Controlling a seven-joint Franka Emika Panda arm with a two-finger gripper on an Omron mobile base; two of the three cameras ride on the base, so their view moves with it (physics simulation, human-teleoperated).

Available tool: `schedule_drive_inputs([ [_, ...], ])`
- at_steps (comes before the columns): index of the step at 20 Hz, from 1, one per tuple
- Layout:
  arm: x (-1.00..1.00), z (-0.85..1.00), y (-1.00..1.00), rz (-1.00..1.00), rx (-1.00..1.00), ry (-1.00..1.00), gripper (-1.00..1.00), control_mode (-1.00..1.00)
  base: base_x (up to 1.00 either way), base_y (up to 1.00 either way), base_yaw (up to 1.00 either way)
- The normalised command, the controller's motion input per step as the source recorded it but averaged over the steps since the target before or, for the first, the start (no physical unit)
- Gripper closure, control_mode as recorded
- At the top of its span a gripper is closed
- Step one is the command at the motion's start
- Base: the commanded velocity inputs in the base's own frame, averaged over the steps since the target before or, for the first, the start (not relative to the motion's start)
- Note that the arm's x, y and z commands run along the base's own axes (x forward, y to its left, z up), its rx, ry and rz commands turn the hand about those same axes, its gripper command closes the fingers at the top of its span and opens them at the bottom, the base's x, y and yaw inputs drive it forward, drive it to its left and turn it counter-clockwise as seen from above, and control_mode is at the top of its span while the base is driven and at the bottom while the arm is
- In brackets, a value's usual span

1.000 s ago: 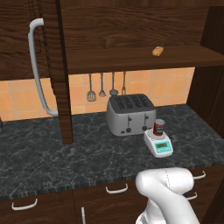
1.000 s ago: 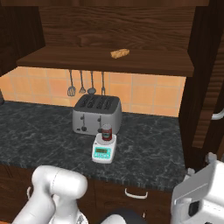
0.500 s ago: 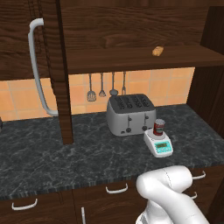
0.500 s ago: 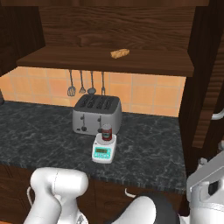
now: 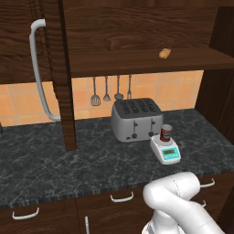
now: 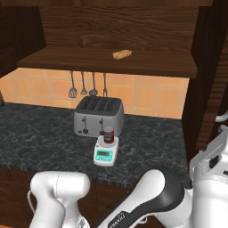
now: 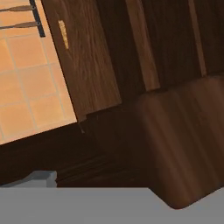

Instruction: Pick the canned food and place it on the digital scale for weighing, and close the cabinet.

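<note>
A: Where does the small red cylindrical can with the silver top [image 5: 166,133] stand?

B: Upright on the small white square scale with the teal front panel [image 5: 166,150]; the pair sit on the dark marbled stone counter [image 5: 55,164], just near and right of the grey four-slot toaster [image 5: 136,119]; from the right base view the can [image 6: 108,135] rests on the far part of the scale [image 6: 105,152], and the toaster [image 6: 98,116] stands just behind and a little left of them.

A: And the dark brown wood-grain wall cabinet [image 5: 137,32]?

B: Open; its door on the left [image 5: 64,77] stands edge-on over the counter, and a long curved silver bar handle [image 5: 40,68] shows left of that edge; inside, a small tan lump [image 5: 165,53] lies on the wooden shelf [image 5: 137,61], towards the right.

A: Anything on the far wall?

B: Orange tiles [image 5: 183,89] run behind the counter, and four dark utensils [image 5: 112,89] hang there above the toaster; below the counter's near edge sit drawer fronts with small pale handles [image 5: 121,198].

A: What of the fingers?

B: I cannot see the tips themselves; the jaws stand released and wide, grasping nothing I can make out; the hand view looks close at dark wood panels [image 7: 87,65] with orange tile [image 7: 26,87] at its left side; the white arm [image 6: 209,169] rises at the near right in the right base view, well apart from the can.
</note>
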Motion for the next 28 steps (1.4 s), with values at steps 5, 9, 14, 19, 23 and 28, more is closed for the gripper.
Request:
schedule_drive_inputs([
  [5,0.42,-0.01,-0.28,0.08,0.01,-0.02,-1.0,-1.0,0.0,0.0,0.0],
  [9,-0.15,0.36,0.31,0.16,0.0,-0.43,-1.0,-1.0,0.0,0.0,0.0],
  [14,-0.14,0.55,0.99,0.15,-0.14,-0.51,-1.0,-1.0,0.0,0.0,0.0],
  [19,0.16,0.71,1.0,0.04,-0.27,-0.24,-1.0,-1.0,0.0,0.0,0.0],
  [23,0.44,1.0,1.0,0.0,-0.26,-0.03,-1.0,-1.0,0.0,0.0,0.0],
  [28,0.61,0.95,1.0,0.0,-0.23,0.11,-1.0,-1.0,0.0,0.0,0.0],
])
